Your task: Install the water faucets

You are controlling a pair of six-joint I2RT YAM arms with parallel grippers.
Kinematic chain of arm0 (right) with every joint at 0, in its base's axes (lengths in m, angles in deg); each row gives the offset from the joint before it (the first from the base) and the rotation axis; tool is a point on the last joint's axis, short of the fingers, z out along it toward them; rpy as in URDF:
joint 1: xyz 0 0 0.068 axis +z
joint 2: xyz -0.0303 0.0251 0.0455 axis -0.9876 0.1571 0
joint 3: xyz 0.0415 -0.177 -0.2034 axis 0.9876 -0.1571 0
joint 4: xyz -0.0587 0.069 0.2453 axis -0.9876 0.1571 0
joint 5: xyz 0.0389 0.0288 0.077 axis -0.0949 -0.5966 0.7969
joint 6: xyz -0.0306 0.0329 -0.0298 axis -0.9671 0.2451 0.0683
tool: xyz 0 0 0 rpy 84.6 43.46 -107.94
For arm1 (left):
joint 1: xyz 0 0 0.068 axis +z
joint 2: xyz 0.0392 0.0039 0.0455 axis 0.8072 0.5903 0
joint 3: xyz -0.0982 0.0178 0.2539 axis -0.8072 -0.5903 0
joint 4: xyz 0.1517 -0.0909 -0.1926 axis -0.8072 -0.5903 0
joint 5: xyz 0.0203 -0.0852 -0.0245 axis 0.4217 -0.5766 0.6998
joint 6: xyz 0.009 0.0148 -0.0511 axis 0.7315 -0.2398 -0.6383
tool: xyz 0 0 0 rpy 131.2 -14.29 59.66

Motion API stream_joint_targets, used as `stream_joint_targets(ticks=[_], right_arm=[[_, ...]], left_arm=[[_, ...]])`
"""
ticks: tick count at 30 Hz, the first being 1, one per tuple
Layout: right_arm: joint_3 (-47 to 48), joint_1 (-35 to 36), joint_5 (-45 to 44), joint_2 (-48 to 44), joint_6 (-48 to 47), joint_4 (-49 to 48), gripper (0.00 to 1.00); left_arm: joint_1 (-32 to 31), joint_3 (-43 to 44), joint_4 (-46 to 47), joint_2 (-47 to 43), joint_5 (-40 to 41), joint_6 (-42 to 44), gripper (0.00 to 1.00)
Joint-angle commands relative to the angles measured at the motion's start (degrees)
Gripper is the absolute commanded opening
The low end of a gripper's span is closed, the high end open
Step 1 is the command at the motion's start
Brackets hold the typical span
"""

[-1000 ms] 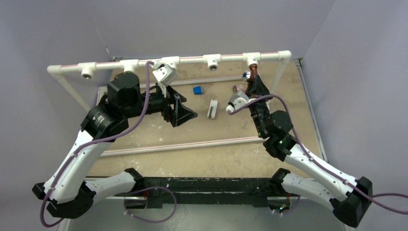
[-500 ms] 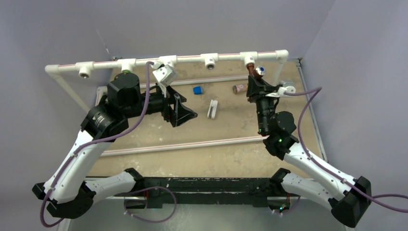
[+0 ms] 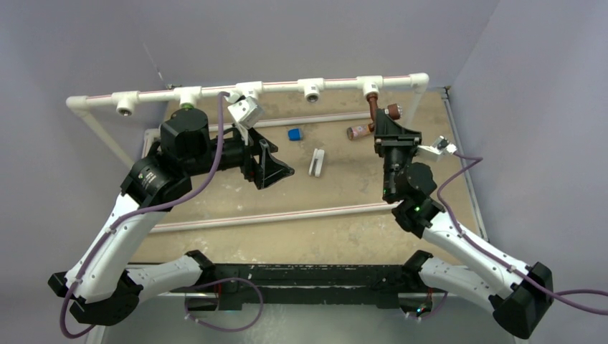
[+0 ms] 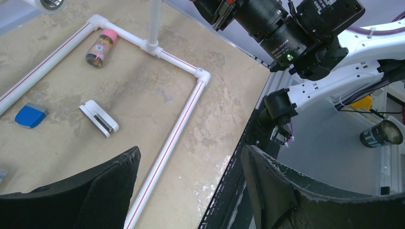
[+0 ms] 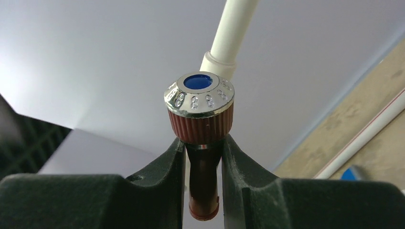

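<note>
The dark reddish-brown faucet [image 3: 373,107] hangs with its upper end at the rightmost tee [image 3: 371,87] of the white pipe rail [image 3: 287,87]. My right gripper [image 3: 385,123] is shut on it. In the right wrist view the fingers [image 5: 165,164] clamp the faucet's stem [image 5: 203,176], just below its ribbed knob [image 5: 199,102] with chrome ring and blue centre. Only a small part of the green faucet [image 3: 188,106] shows, below a left tee and behind my left arm. My left gripper [image 3: 282,170] is open and empty above the table, and also shows in the left wrist view [image 4: 191,152].
A brownish cylinder with a pink cap [image 3: 356,131] [image 4: 101,42], a white clip-like piece [image 3: 316,161] [image 4: 99,118] and a small blue block [image 3: 294,134] [image 4: 30,116] lie on the tan board. White pipes with red stripes [image 4: 177,129] frame it. The table's black near edge [image 3: 315,276] is below.
My right wrist has rotated while holding the reddish-brown faucet at the tee. Its knob swung from the left of the tee to the right. The left arm has not moved.
</note>
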Motion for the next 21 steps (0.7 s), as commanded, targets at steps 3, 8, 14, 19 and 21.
stream_joint_targets(ticks=[3, 8, 14, 19, 21], right_arm=[[1.3, 2.6, 15.2, 0.0, 29.3, -2.0, 0.0], [1.6, 2.6, 17.4, 0.2, 32.3, -2.1, 0.14], [-1.1, 2.6, 13.7, -2.4, 27.4, -0.2, 0.46], [-4.2, 2.6, 11.5, -4.6, 27.2, 3.3, 0.52], [-4.7, 2.6, 10.2, -5.8, 26.3, 4.9, 0.54]], left_arm=[[-0.3, 0.0, 0.8, 0.1, -0.1, 0.6, 0.77], [-0.3, -0.2, 0.8, 0.1, -0.2, 0.5, 0.77], [-0.3, 0.1, 0.8, 0.4, -0.1, 0.5, 0.77], [-0.3, 0.4, 0.8, 0.9, -0.1, 0.5, 0.77], [-0.3, 0.5, 0.8, 1.1, -0.2, 0.5, 0.77]])
